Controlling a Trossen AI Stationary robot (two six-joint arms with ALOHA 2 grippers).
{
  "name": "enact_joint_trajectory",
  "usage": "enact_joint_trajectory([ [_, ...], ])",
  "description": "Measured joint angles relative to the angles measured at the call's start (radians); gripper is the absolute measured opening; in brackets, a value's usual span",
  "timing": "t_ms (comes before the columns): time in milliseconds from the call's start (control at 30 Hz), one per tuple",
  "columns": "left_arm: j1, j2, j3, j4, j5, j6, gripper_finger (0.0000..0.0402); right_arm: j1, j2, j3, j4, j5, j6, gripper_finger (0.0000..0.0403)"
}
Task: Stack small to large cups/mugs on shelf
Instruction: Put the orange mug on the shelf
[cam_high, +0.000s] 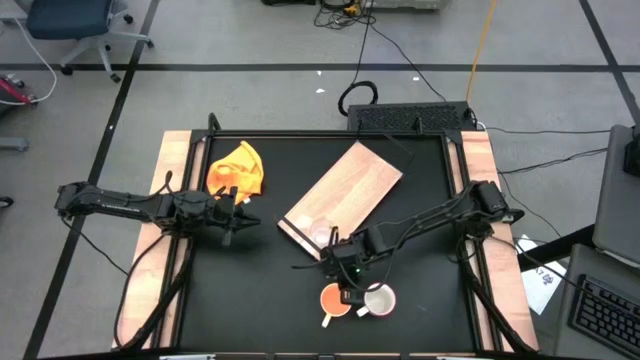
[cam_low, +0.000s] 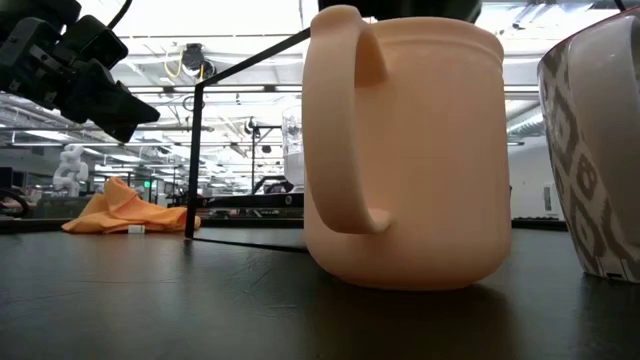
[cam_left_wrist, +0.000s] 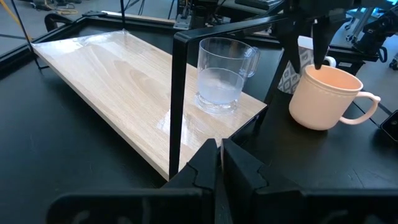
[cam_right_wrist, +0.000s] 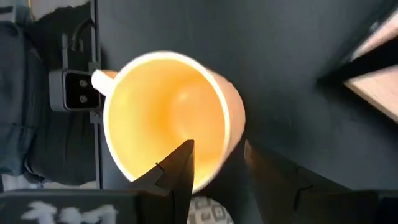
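Note:
The yellow-orange mug (cam_high: 335, 298) stands upright on the black tabletop near the front edge, its handle (cam_high: 327, 320) toward the near edge. The white patterned mug (cam_high: 380, 298) stands right of it. The tiny clear glass cup (cam_left_wrist: 221, 78) stands on the near end of the light wood shelf (cam_high: 340, 195). My right gripper (cam_right_wrist: 219, 163) is open above the orange mug (cam_right_wrist: 168, 118), pointing down, with one finger (cam_left_wrist: 320, 43) inside the mug and the other outside its wall, not touching it. My left gripper (cam_left_wrist: 219, 163) is shut and empty, left of the shelf.
A yellow cloth (cam_high: 238, 170) lies at the far left of the table. Thin black frame rods (cam_left_wrist: 177, 93) rise at the shelf's near end. A small black camera block (cam_right_wrist: 78, 90) sits by the front edge next to the orange mug's handle.

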Motion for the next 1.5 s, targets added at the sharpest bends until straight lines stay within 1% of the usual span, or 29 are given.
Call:
enact_joint_trajectory([
  [733, 0.0, 0.0, 0.0, -0.016, 0.004, -0.002, 0.0026, 0.026, 0.003, 0.0, 0.015, 0.0, 0.018, 0.0132],
  [900, 0.0, 0.0, 0.0, -0.025, 0.004, -0.013, 0.0026, 0.027, 0.003, -0.019, 0.026, 0.0, 0.019, 0.0132],
  [1133, 0.0, 0.0, 0.0, -0.024, 0.003, -0.016, 0.0026, 0.016, 0.003, -0.08, 0.089, -0.001, 0.051, 0.0132],
  [1400, 0.0, 0.0, 0.0, -0.025, 0.003, -0.016, 0.0026, 0.004, 0.003, -0.092, 0.086, 0.0, 0.047, 0.0132],
  [1500, 0.0, 0.0, 0.0, -0.025, 0.003, -0.016, 0.0026, 0.003, 0.003, -0.093, 0.085, 0.0, 0.041, 0.0125],
])
